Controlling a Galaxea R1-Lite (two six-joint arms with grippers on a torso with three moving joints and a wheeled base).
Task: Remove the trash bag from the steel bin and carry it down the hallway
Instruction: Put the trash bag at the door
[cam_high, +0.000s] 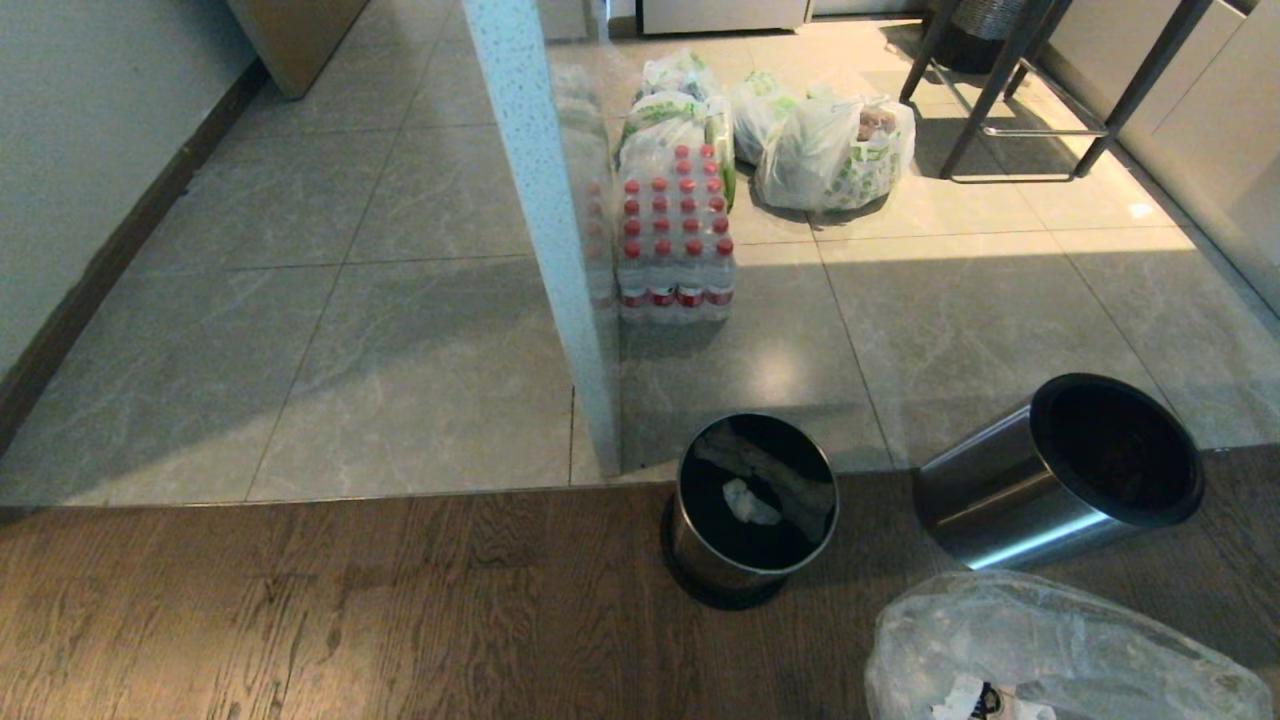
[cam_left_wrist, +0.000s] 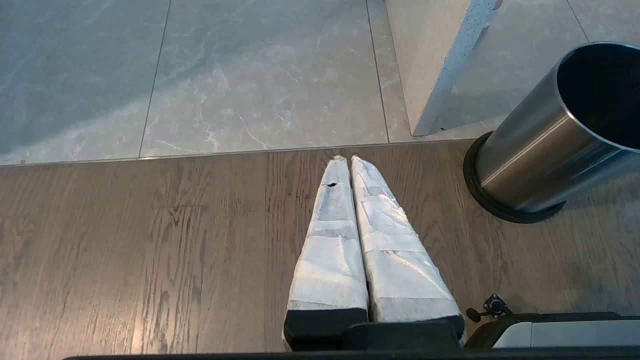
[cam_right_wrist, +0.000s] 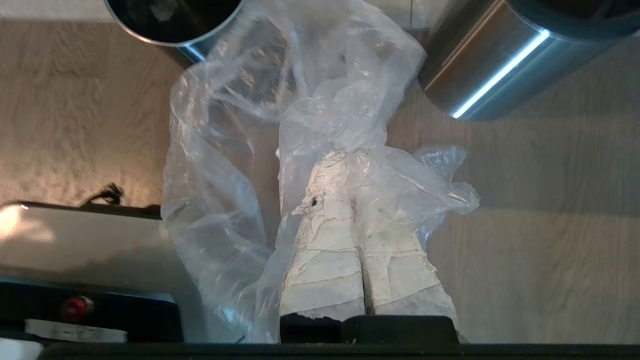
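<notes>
Beyond the wood floor (cam_high: 300, 600), grey tiles (cam_high: 400, 330) run wide and bare along the left wall, split by a white partition edge (cam_high: 545, 230). Right of it stand bottled water (cam_high: 675, 235) and grocery bags (cam_high: 835, 150). At the wood's edge sit the wider bin (cam_high: 1050, 480) and the steel bin (cam_high: 750, 510). The right tool (cam_right_wrist: 345, 162) pinches the trash bag (cam_right_wrist: 220, 200), lifted clear of the bin; the left tool (cam_left_wrist: 346, 160) hangs closed, empty.

Wood floor (cam_high: 300, 600) below, grey tiles (cam_high: 350, 330) above.
We see two steel bins (cam_high: 755, 510) lower right; water bottles (cam_high: 675, 240) and grocery bags (cam_high: 835, 150) upper centre.
</notes>
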